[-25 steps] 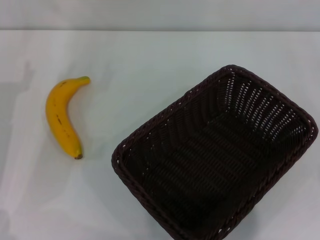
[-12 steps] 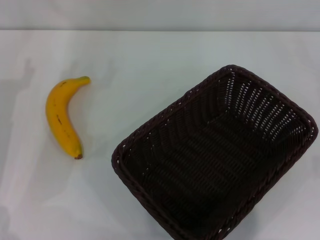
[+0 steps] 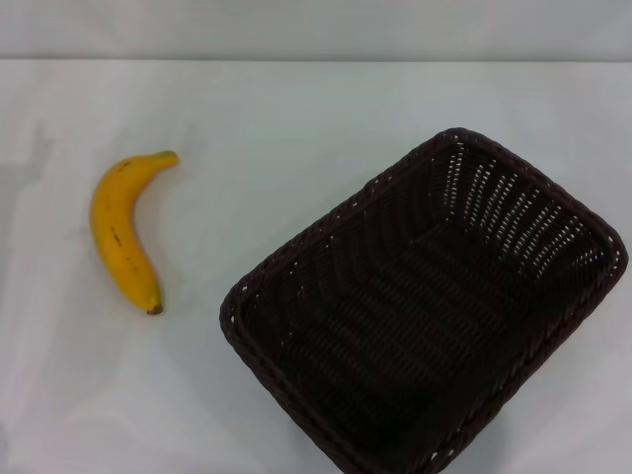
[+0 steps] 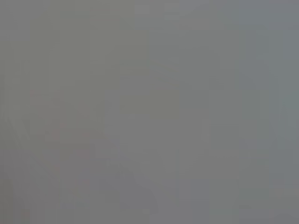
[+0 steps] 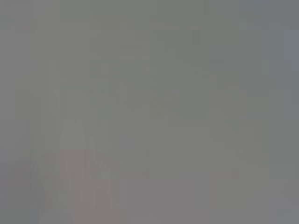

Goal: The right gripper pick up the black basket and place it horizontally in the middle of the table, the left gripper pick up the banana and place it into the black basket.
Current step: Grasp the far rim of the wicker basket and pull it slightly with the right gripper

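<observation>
The black basket [image 3: 425,316] sits on the white table [image 3: 296,118] at the right front, turned diagonally, open side up and empty. Its near corner runs off the view's lower edge. The yellow banana [image 3: 120,234] lies on the table at the left, green stem tip pointing away and to the right, dark end toward me. It lies apart from the basket. Neither gripper shows in the head view. Both wrist views show only a plain grey blur.
The table's far edge [image 3: 316,61] runs across the top of the head view, with a pale wall behind it. Bare tabletop lies between the banana and the basket and behind both.
</observation>
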You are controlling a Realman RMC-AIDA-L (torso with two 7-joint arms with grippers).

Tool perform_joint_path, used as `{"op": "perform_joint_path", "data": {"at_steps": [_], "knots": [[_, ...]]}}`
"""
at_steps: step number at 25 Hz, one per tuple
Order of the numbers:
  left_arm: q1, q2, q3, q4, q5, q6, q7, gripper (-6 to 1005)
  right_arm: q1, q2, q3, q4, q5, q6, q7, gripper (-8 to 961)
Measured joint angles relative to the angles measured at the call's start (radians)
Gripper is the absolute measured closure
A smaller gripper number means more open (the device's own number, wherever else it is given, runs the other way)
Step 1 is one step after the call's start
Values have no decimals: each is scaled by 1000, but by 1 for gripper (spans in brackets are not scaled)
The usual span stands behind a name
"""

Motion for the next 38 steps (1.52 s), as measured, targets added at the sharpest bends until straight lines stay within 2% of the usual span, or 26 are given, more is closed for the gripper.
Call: {"op": "perform_joint_path", "data": {"at_steps": [1,3,5,7,10,12,13,14,17,20,21,26,27,28,29,36,38], "knots": [[9,1,0,8,-1,-1,2,127,14,-24,-2,-36,-64,22,87,188],[25,1,0,24,-11,-1,2,127,66,-91,-4,-98,-200,86,289,188],[37,1,0,29,-19,-3,1,127,131,-157,-5,-113,-310,175,442,188],[45,1,0,31,-22,-14,-1,127,203,-211,-5,-124,-417,278,553,188],[48,0,0,33,-22,-24,-3,127,315,-256,-5,-151,-623,405,670,189],[46,1,0,33,-23,-26,-4,127,377,-265,-5,-159,-732,452,734,189],[45,0,0,33,-23,-26,-1,127,458,-264,-7,-161,-867,502,802,189],[45,0,0,33,-23,-26,-1,127,458,-264,-7,-161,-867,502,802,189],[47,-1,3,32,-19,-26,2,127,539,-250,-26,-158,-1015,565,854,189],[48,-2,3,26,-21,-20,-1,128,595,-214,-56,-158,-1129,614,875,189],[47,-2,3,25,-21,-17,-2,128,611,-195,-71,-157,-1164,631,877,190],[38,-2,8,22,-16,-10,-4,128,651,-125,-166,-149,-1273,653,881,190],[38,-3,9,22,-14,-11,-4,128,667,-90,-165,-147,-1325,641,891,190],[39,-4,10,22,-13,-12,-4,128,673,-73,-162,-146,-1349,638,895,190],[40,-4,10,22,-13,-13,-4,128,673,-73,-162,-146,-1349,638,895,190],[26,-4,9,10,-11,-10,1,128,677,-14,-168,-126,-1335,640,889,191],[25,-4,9,10,-11,-10,1,128,682,-8,-166,-100,-1337,631,897,191]]}}
